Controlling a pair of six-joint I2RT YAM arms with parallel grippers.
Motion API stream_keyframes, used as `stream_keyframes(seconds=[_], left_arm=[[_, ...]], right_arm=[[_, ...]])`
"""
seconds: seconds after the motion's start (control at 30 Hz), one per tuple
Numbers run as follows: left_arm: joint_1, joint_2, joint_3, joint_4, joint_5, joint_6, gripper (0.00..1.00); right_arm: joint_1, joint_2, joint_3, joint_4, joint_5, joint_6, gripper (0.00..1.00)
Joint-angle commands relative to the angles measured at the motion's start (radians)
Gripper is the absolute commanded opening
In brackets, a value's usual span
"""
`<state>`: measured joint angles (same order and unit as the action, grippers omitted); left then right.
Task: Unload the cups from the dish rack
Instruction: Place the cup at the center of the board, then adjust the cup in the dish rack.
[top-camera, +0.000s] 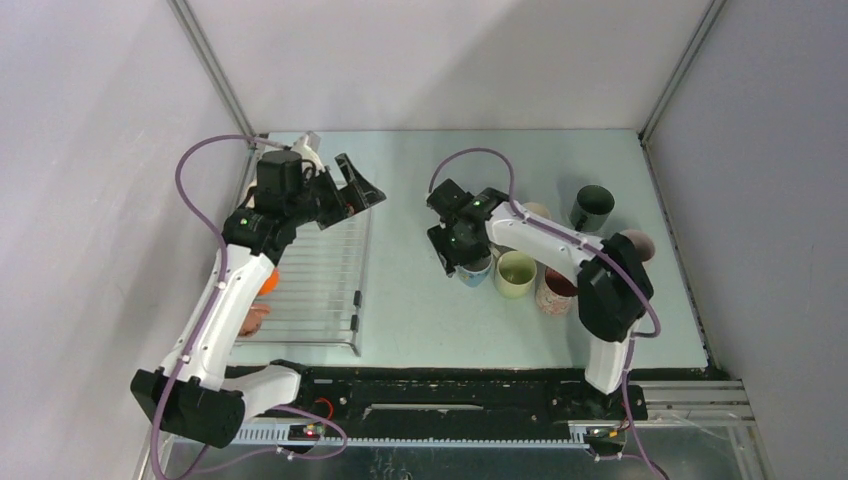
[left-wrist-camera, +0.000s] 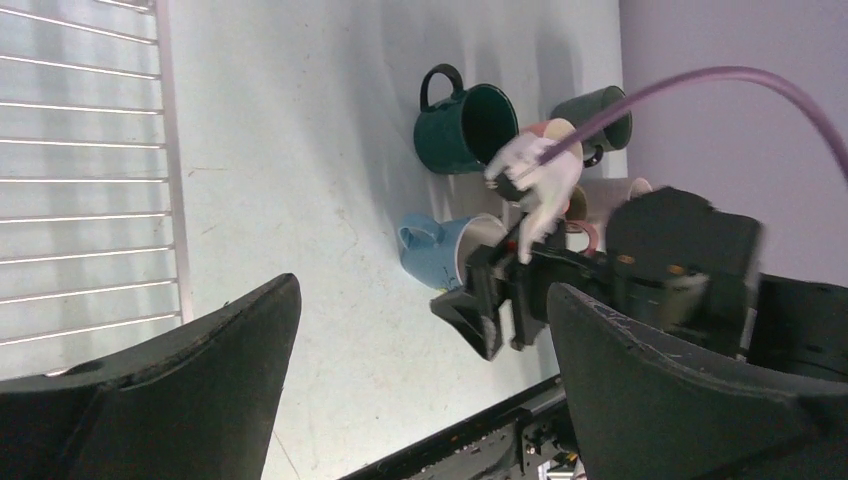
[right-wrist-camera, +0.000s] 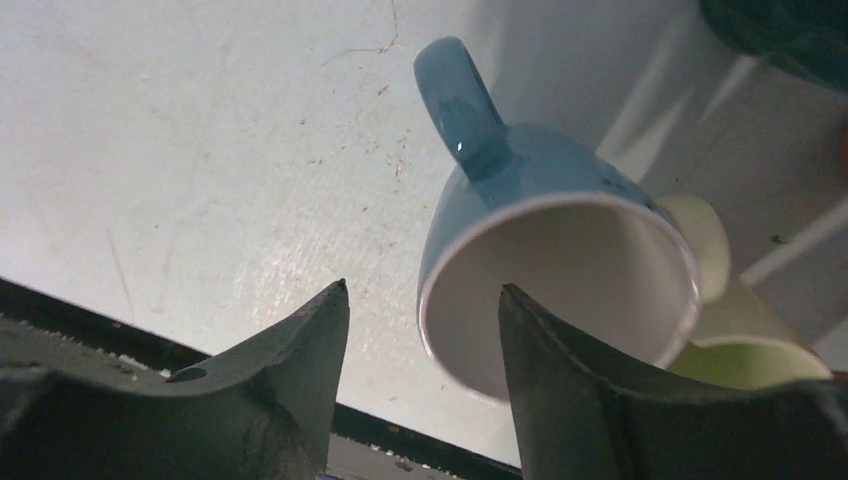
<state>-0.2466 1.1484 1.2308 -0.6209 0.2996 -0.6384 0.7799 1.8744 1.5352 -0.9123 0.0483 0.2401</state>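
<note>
The wire dish rack (top-camera: 325, 265) lies at the left of the table. An orange cup (top-camera: 268, 283) and a pink cup (top-camera: 256, 318) show on its left side, partly hidden by my left arm. My left gripper (top-camera: 360, 192) is open and empty above the rack's far right corner. My right gripper (top-camera: 452, 258) is open over a light blue cup (top-camera: 479, 271) standing on the table. In the right wrist view one finger (right-wrist-camera: 310, 350) is outside the blue cup's (right-wrist-camera: 520, 190) rim and the other is in front of its mouth.
Cups stand right of centre: a pale green one (top-camera: 515, 273), a pink one (top-camera: 555, 290), a dark one (top-camera: 592, 207), a cream one (top-camera: 537, 211) and one behind my right arm (top-camera: 640, 243). The left wrist view shows a dark teal cup (left-wrist-camera: 465, 125) and rack rods (left-wrist-camera: 90, 180).
</note>
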Motion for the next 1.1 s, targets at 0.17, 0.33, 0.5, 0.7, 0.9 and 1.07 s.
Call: stream_keyframes(seconds=[0.17,0.33,0.5,0.7,0.9,1.07], left_arm=[[-0.011,-0.075,0.09,-0.141,-0.285,0.033,1.0],[-0.01,-0.124,0.085,-0.253,-0.535,-0.004,1.0],[0.01,-0.168,0.05,-0.41,-0.81,-0.098,1.0],[0.153,-0.219,-0.065,-0.43,-0.865,-0.117,1.0],[0.29,-0.164,-0.093,-0.379,-0.841,-0.04,1.0],[0.404,-0.099,-0.111,-0.293,-0.747,0.06,1.0]], right_arm=[[0.007,-0.242,-0.002,0.007,0.008,0.009,0.77],[0.007,-0.323,-0.04,0.041,-0.029,0.007,0.97],[0.002,-0.391,-0.078,0.084,-0.07,0.012,1.0],[0.001,-0.448,-0.104,0.113,-0.12,0.018,1.0],[-0.004,-0.471,-0.119,0.123,-0.134,0.018,1.0],[-0.006,-0.473,-0.124,0.127,-0.155,0.016,1.0]])
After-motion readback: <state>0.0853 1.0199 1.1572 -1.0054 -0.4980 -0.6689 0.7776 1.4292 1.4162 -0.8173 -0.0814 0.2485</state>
